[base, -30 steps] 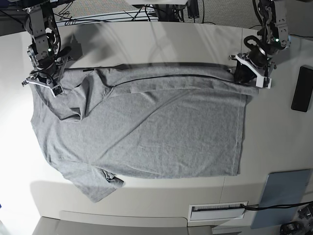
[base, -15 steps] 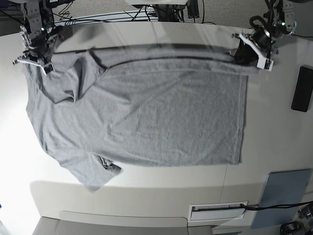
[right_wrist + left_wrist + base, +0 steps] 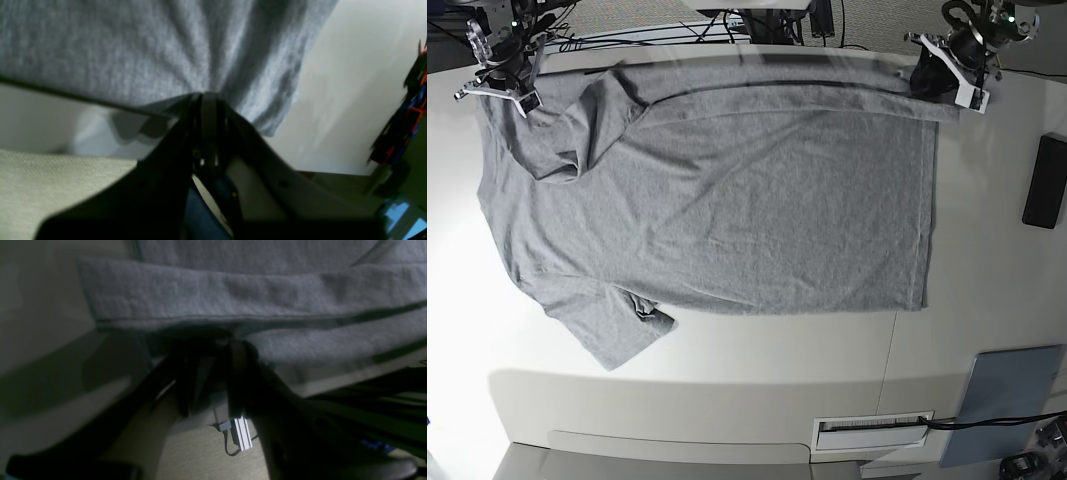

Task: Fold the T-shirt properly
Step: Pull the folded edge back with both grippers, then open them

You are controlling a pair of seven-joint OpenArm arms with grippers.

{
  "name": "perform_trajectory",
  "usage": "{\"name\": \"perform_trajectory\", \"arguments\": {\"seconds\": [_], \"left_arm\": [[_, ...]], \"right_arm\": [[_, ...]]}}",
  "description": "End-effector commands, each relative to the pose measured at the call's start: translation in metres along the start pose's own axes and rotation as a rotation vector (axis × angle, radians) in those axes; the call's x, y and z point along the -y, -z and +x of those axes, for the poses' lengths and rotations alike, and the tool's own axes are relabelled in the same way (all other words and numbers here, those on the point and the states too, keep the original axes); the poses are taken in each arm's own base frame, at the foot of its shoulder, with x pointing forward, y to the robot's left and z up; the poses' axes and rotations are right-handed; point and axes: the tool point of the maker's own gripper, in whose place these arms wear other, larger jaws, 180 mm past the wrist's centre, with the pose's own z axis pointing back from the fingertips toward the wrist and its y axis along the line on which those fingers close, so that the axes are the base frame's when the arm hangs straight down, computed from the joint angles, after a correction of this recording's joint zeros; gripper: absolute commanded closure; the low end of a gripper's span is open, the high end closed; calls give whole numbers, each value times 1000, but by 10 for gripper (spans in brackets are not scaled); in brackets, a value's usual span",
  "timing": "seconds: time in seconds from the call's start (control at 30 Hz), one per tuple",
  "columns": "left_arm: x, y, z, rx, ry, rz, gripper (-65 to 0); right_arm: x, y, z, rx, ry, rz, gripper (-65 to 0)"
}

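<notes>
The heather-grey T-shirt (image 3: 727, 190) lies spread on the white table (image 3: 987, 260), plain side up, with its far edge lifted and stretched between both arms. My left gripper (image 3: 927, 78) at the far right is part open, gripping the hem corner; the left wrist view shows its dark fingers (image 3: 233, 373) pinching the folded hem (image 3: 233, 300). My right gripper (image 3: 509, 92) at the far left is shut on the shoulder end; the right wrist view shows cloth (image 3: 150, 50) bunched into the closed fingertips (image 3: 208, 100). The near sleeve (image 3: 617, 335) lies crumpled at the front left.
A black phone-like slab (image 3: 1044, 182) lies at the right edge. A blue-grey pad (image 3: 1002, 400) sits at the front right, and a white label plate (image 3: 872, 432) at the front edge. Cables run behind the table's far edge.
Both grippers have pulled the shirt's far edge up and away toward the table's back. The whole shirt slid back with them and lies flatter and more stretched.
</notes>
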Motion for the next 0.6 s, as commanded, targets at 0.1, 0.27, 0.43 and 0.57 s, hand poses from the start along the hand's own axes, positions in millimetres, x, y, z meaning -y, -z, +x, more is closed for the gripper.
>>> {"name": "perform_trajectory", "arguments": {"seconds": [0.1, 0.27, 0.43, 0.57], "left_arm": [[-7, -16, -74, -314, 46, 44, -152], [-6, -16, -73, -312, 49, 43, -152], [-4, -15, -65, -292, 64, 38, -152], [2, -15, -49, -255, 92, 29, -152]], "right_arm": [[-2, -6, -27, -82, -56, -2, 0], [2, -7, -32, -88, -51, -12, 0], [11, -12, -21, -55, -44, -36, 0], [17, -21, 0, 9, -44, -55, 0]]}}
